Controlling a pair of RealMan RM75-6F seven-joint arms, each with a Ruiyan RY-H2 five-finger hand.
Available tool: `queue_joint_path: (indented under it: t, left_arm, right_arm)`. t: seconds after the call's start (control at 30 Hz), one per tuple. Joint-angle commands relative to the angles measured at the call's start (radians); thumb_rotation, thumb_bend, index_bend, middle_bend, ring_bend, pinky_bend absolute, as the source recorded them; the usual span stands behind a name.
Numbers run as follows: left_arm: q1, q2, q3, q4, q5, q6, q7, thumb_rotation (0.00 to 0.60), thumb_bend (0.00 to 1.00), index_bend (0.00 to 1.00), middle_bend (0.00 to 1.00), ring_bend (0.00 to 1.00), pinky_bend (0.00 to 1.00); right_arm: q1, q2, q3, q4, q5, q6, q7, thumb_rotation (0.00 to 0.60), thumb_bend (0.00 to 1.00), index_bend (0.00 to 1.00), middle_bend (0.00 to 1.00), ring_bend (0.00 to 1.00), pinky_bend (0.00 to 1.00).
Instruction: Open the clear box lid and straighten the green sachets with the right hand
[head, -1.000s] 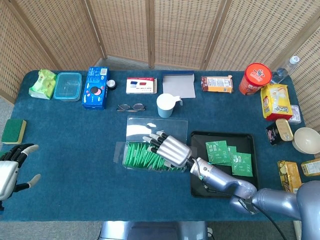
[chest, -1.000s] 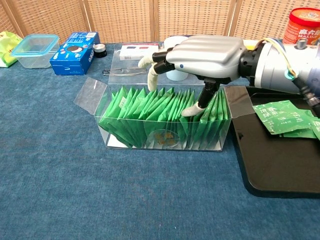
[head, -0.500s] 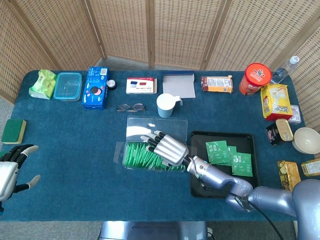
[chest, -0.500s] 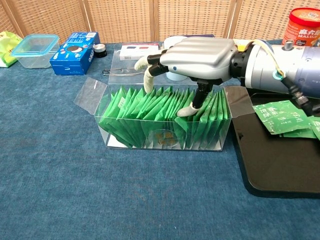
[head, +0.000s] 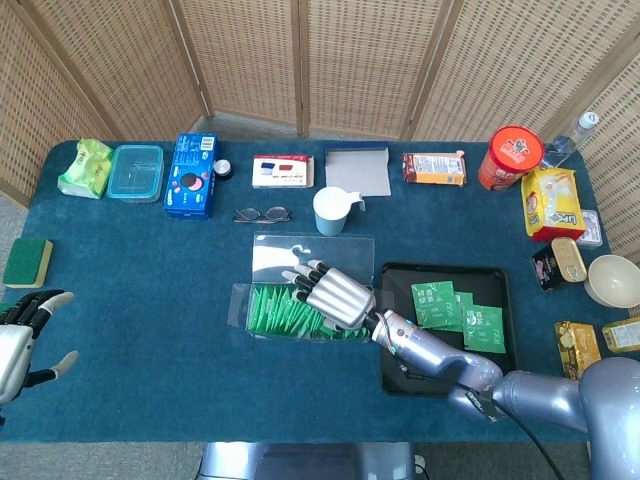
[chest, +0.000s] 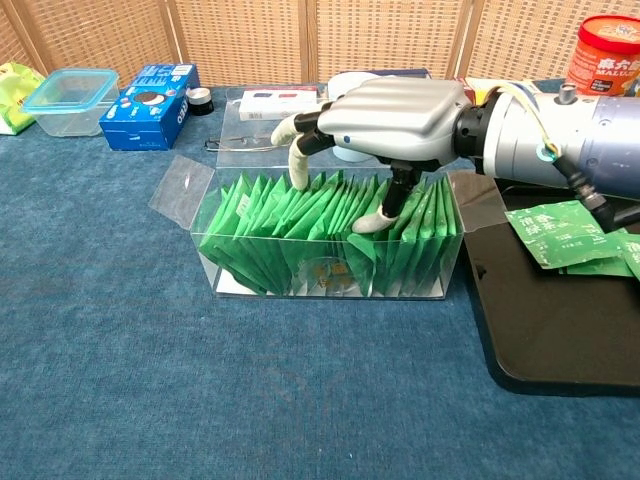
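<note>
Right hand (chest: 395, 115) hovers palm-down over the open clear box (chest: 330, 285), fingers spread, fingertips (chest: 366, 223) dipped among the upright green sachets (chest: 290, 225), holding nothing.

The clear box (chest: 330, 240) is sitting open on the blue cloth in front of me, its lid (head: 312, 252) lying folded back flat behind it and its side flaps sticking outward. The green sachets (chest: 300, 225) are standing on edge inside in a packed row, those on the left leaning over, those on the right more upright. The box is standing just beside a black tray.
</note>
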Motion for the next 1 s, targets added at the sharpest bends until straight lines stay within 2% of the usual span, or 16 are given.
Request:
queue_joint_path:
  t: [0.03,0.1,0.47,0.67,1.0]
  left_arm:
    - [0.001,0.000,0.000,0.001,0.000,0.001,-0.001,0.600,0.19,0.19,0.19,0.15,0.26]
    - [0.001,0.000,0.000,0.002,-0.001,0.000,-0.001,0.600,0.19,0.19,0.19,0.15,0.26]
    - [-0.001,-0.002,-0.001,0.005,-0.003,-0.004,0.000,0.600,0.19,0.19,0.19,0.15,0.26]
    - [-0.002,-0.005,-0.002,0.005,-0.004,-0.007,0.002,0.600,0.19,0.19,0.19,0.15,0.26]
    - [-0.004,-0.006,-0.004,0.007,-0.003,-0.007,0.001,0.600,0.19,0.19,0.19,0.15,0.26]
  right_arm:
    - [-0.003,-0.008,-0.001,0.010,-0.004,0.009,0.003,0.600,0.12,0.33,0.13,0.12,0.19]
    - [-0.004,-0.010,-0.002,0.016,-0.005,0.011,0.008,0.600,0.19,0.31,0.13,0.12,0.19]
    - [-0.008,-0.016,-0.004,0.027,-0.009,0.027,0.031,0.600,0.45,0.31,0.13,0.14,0.19]
    - [-0.009,-0.010,-0.004,0.024,-0.005,0.024,0.036,0.600,0.51,0.32,0.14,0.14,0.19]
    - [-0.012,-0.004,-0.006,0.013,-0.006,0.029,0.044,0.600,0.52,0.40,0.17,0.17,0.19]
